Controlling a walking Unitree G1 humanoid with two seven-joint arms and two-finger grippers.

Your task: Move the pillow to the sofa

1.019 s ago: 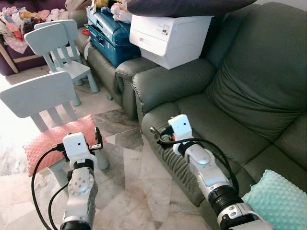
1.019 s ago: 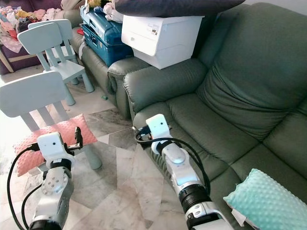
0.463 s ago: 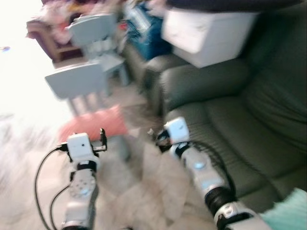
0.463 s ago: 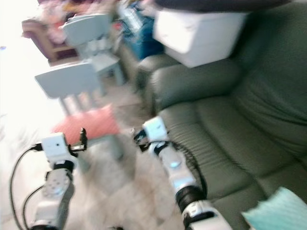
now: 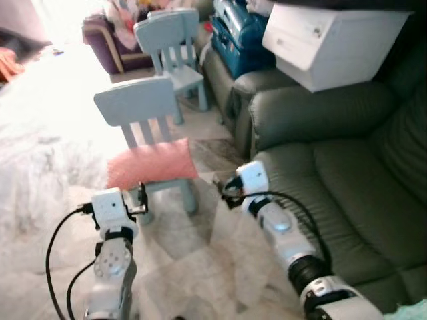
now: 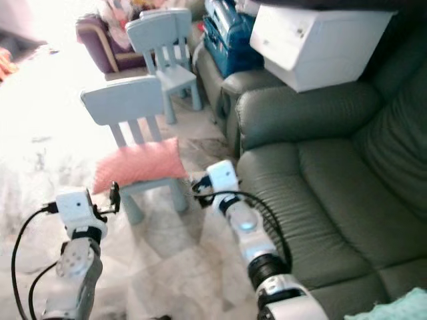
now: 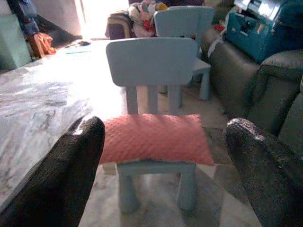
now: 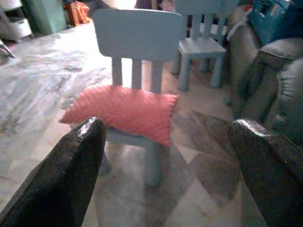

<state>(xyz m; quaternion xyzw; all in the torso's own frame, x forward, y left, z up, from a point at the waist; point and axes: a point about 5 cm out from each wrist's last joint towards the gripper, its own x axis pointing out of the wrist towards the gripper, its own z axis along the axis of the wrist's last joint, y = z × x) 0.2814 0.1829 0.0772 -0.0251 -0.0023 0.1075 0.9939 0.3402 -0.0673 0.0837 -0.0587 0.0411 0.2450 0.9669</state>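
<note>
Now at the approach step: nothing grasped yet. Pink pillow (image 5: 151, 164) lies flat on the seat of the near pale-blue child's chair (image 5: 137, 115), hanging over the seat edges on both sides. Dimpled, quilted cover, soft and plump, rectangular; it should squash easily under a pinch.

My left fingers (image 7: 80, 161) are spread wide and empty, and the pillow sits framed between them in the left wrist view, not touched. My right fingers (image 8: 83, 163) are also released and empty, aimed at the same chair from the sofa side. Both grippers hang short of the chair, above the marble floor (image 5: 47, 167).

Sofa (image 5: 347, 180), dark green, runs along my right; its seat cushion just beside my right arm looks free to receive the pillow. White box (image 5: 327, 40) and blue suitcase (image 5: 237, 30) sit further up the sofa's arm.

Next move, as I judge it: close in on the chair, lower a gripper to a pillow edge, pinch the overhanging corner, lift clear of the chair back, then swing right to the sofa seat.
</note>
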